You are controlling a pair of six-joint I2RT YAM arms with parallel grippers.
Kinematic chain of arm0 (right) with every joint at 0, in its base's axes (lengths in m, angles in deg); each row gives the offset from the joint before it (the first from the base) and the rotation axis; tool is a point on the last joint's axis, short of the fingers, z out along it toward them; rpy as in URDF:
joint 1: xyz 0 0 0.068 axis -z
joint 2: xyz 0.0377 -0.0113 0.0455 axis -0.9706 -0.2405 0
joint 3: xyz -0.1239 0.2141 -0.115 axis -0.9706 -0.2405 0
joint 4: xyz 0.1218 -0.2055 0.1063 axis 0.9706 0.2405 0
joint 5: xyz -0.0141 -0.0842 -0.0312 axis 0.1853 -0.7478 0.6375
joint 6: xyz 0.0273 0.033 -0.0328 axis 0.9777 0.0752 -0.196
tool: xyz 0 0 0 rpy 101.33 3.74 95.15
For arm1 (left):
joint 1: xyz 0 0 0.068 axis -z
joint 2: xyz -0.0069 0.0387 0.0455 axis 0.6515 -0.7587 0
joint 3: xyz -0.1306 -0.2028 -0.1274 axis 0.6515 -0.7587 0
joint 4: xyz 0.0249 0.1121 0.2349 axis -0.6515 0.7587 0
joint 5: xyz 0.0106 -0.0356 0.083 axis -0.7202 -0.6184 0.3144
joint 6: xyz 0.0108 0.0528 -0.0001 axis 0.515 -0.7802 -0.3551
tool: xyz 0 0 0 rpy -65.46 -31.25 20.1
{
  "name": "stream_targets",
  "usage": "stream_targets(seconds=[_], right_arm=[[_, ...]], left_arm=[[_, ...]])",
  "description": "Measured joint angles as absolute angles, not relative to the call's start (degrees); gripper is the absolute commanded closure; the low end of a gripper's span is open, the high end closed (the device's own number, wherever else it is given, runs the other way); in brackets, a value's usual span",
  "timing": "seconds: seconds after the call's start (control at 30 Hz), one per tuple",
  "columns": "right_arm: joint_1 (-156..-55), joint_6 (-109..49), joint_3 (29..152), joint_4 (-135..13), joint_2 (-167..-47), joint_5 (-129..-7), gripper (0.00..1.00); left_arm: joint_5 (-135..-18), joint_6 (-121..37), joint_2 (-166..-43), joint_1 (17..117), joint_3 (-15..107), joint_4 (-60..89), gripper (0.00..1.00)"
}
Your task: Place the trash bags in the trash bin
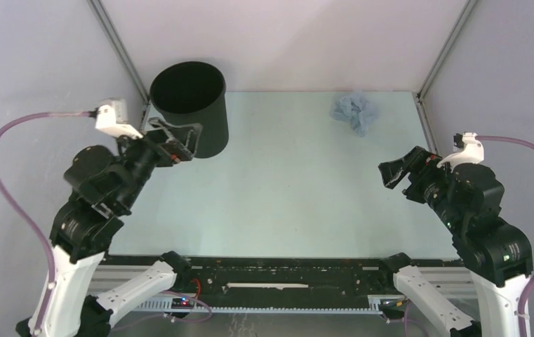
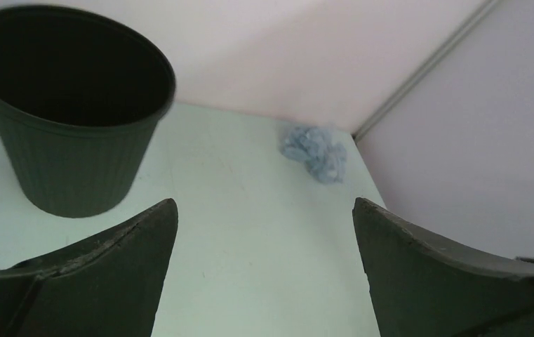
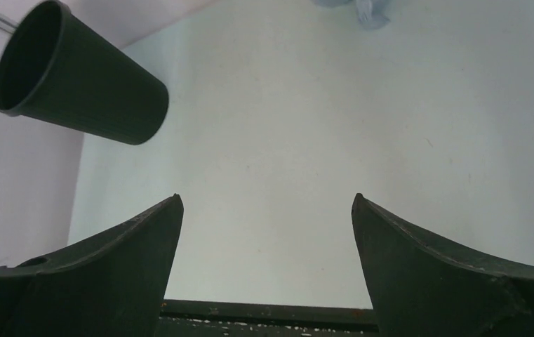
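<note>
The black trash bin (image 1: 191, 107) stands upright and open at the table's back left; it also shows in the left wrist view (image 2: 71, 105) and the right wrist view (image 3: 74, 77). The pale blue trash bag (image 1: 356, 111) lies crumpled on the table at the back right, seen in the left wrist view (image 2: 314, 152) and at the top edge of the right wrist view (image 3: 362, 8). My left gripper (image 1: 182, 139) is open and empty, close to the bin's near side. My right gripper (image 1: 394, 174) is open and empty, well in front of the bag.
The pale green table (image 1: 285, 196) is walled by grey panels at back and sides, with metal corner posts (image 1: 120, 43). A black rail (image 1: 285, 270) runs along the near edge between the arm bases.
</note>
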State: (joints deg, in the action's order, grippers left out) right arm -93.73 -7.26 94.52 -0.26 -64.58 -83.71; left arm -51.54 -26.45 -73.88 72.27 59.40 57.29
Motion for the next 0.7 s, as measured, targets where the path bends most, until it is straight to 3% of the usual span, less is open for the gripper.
stream_targets(seconds=[0.4, 0.7], right_arm=[[-91.2, -9.6, 89.0, -5.9, -73.2, -78.6, 0.03], [-81.1, -11.4, 85.9, -20.5, -96.5, -73.6, 0.08]], left_arm=[[-55.0, -24.3, -84.8, 79.7, 55.4, 54.1, 0.00], [-61.0, -25.5, -94.1, 80.6, 55.3, 51.5, 0.00]])
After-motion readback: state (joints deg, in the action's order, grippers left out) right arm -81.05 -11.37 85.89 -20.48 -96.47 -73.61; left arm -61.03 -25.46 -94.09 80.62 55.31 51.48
